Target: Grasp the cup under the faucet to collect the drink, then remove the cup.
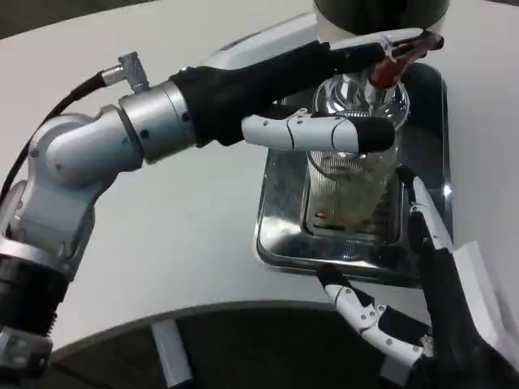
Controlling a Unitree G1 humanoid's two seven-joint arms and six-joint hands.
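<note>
right hand (422,300) fingers spread, holding nothing | left hand (324,97) presses faucet lever | faucet (395,61) partly hidden

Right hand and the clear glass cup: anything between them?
In the head view, only bare metal drip tray separates the right hand from the clear glass cup.

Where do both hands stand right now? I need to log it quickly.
Left hand: fingers on the faucet lever, pressing it.
Right hand: open beside the cup, holding nothing.
</note>
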